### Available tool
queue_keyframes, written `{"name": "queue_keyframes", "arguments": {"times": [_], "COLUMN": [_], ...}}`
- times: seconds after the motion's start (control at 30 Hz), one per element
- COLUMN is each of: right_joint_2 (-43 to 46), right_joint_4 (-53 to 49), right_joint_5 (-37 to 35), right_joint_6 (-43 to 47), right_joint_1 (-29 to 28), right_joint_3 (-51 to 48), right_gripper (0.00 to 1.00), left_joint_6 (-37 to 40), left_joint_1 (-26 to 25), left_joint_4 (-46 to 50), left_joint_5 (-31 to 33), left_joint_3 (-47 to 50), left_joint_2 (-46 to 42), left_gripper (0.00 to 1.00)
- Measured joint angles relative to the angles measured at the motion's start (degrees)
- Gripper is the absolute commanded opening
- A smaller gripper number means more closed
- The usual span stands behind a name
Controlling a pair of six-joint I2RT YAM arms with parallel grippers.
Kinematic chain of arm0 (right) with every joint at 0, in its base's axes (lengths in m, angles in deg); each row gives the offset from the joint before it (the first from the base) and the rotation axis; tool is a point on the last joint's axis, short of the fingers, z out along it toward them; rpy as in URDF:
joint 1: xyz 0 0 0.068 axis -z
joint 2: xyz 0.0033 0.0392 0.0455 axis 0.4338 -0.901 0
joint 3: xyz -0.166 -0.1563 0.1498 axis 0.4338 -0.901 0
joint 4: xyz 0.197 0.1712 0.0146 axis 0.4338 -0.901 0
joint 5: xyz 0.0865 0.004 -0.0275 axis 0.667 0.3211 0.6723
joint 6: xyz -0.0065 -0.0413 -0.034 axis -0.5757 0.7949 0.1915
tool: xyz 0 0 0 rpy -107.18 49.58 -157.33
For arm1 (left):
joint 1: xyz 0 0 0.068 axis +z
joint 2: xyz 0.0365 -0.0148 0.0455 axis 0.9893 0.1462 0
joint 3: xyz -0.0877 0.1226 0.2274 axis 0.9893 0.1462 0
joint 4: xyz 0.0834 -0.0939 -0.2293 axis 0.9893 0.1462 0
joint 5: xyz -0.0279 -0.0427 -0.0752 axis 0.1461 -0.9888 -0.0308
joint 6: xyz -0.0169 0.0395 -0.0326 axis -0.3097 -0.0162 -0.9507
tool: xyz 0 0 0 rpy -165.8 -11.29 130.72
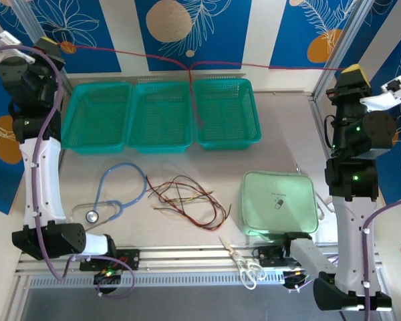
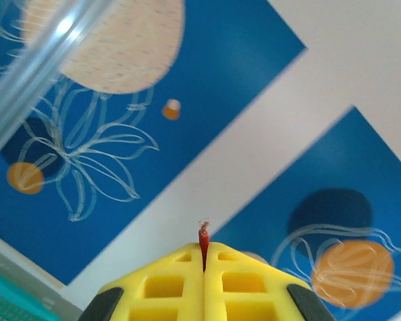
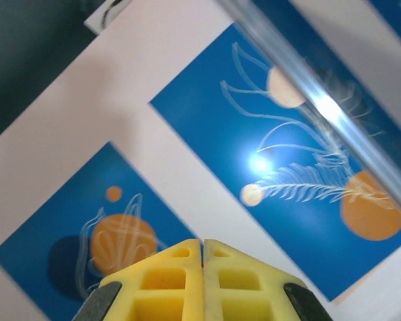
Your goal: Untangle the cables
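A red cable (image 1: 120,53) is stretched taut high above the table's far side, from my left gripper (image 1: 51,44) at the back left to my right gripper (image 1: 352,69) at the back right. Near its middle a strand (image 1: 195,93) hangs down into the right-hand basket. In the left wrist view the yellow fingers of the left gripper (image 2: 204,245) are shut on the red cable's frayed end (image 2: 203,235). The right gripper (image 3: 202,243) has its jaws pressed together, with barely anything showing between them. The other cables (image 1: 184,199), red, black and yellowish, lie in a loose tangle on the table.
Three teal baskets (image 1: 97,142) stand in a row at the back. A light-blue stethoscope (image 1: 115,192) lies left of the tangle, a pale green pouch (image 1: 279,202) to its right. Scissors (image 1: 244,265) rest on the front rail.
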Motion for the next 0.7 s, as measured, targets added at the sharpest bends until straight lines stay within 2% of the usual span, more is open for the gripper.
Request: {"name": "queue_keyframes", "arguments": {"times": [0.1,0.27,0.47,0.7], "right_joint_2": [-1.1,-1.6,-1.2,1.3], "right_joint_4": [-1.7,-3.5,-3.9,-7.5], "right_joint_5": [0.2,0.5,0.5,0.4], "right_joint_6": [-1.9,-5.4,-6.9,-9.1], "right_joint_1": [3.8,7.2,9.1,19.3], "right_joint_3": [0.4,0.5,-0.4,-1.9], "right_gripper": [0.00,0.00,0.00,0.00], "left_joint_6": [-3.5,-15.3,-18.7,-20.2], "left_joint_1": [3.0,8.7,10.0,12.8], "left_joint_4": [-1.2,-7.8,-7.6,-7.7], "left_joint_5": [0.2,-1.0,-1.5,0.2], "left_joint_3": [0.7,7.7,7.8,8.8], "left_joint_2": [1.1,1.0,2.1,1.1], "left_gripper": [0.00,0.00,0.00,0.00]}}
